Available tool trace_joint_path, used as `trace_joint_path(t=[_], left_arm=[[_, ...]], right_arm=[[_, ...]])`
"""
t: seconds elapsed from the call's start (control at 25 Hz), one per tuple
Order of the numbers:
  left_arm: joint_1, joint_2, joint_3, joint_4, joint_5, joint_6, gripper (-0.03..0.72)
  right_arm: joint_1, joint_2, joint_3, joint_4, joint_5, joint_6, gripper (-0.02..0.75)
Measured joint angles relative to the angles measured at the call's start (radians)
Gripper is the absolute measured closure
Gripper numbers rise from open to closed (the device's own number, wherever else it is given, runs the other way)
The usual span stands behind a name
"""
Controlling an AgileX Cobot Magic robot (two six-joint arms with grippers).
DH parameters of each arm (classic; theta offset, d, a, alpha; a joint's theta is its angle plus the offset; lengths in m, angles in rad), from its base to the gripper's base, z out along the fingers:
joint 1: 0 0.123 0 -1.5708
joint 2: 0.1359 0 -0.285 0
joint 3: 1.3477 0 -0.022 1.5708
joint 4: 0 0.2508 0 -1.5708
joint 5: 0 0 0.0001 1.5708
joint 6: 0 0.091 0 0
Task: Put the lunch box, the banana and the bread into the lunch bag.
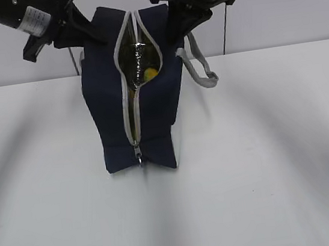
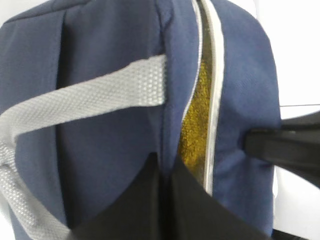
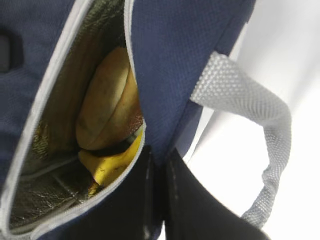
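From my station I see the lunch bag standing on the white table, its zipper slit facing me and gaping at the top, the ring pull hanging low at the near bottom edge. Through the slit in the exterior view I make out only crinkled silver lining and a small yellow patch; I can't name it from there. The right wrist view looks in deeper: the bread sits inside against the lining, and beneath it lies a stretch of the banana, most of its length hidden by the roll and the bag wall. I cannot find the lunch box in any view; if it is inside, it is covered. The left gripper is clenched on the bag's fabric at the far left side of the opening, its tips showing in the lower half of its own view and a dark finger visible in front of the bag from outside. The right gripper is likewise pinched tight on the fabric edge beside the zipper, on the right. A grey strap handle droops off the bag's right side; another crosses the left wrist view, sharp but cropped.
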Motion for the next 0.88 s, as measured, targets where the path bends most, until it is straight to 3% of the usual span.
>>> trace_joint_path(t=[0.4,0.56,0.72,0.88], left_arm=[[-0.002,0.049,0.0,-0.008,-0.013,0.0,0.691],[-0.002,0.049,0.0,0.026,-0.017,0.0,0.69],[-0.002,0.049,0.0,0.039,-0.02,0.0,0.62],[0.005,0.049,0.0,0.038,0.006,0.0,0.409]], right_arm=[[0.0,0.039,0.016,0.025,-0.013,0.002,0.743],[0.0,0.041,0.021,0.027,-0.015,0.002,0.708],[0.0,0.041,0.021,0.033,-0.015,0.002,0.549],[0.0,0.033,0.021,0.035,-0.019,-0.006,0.321]])
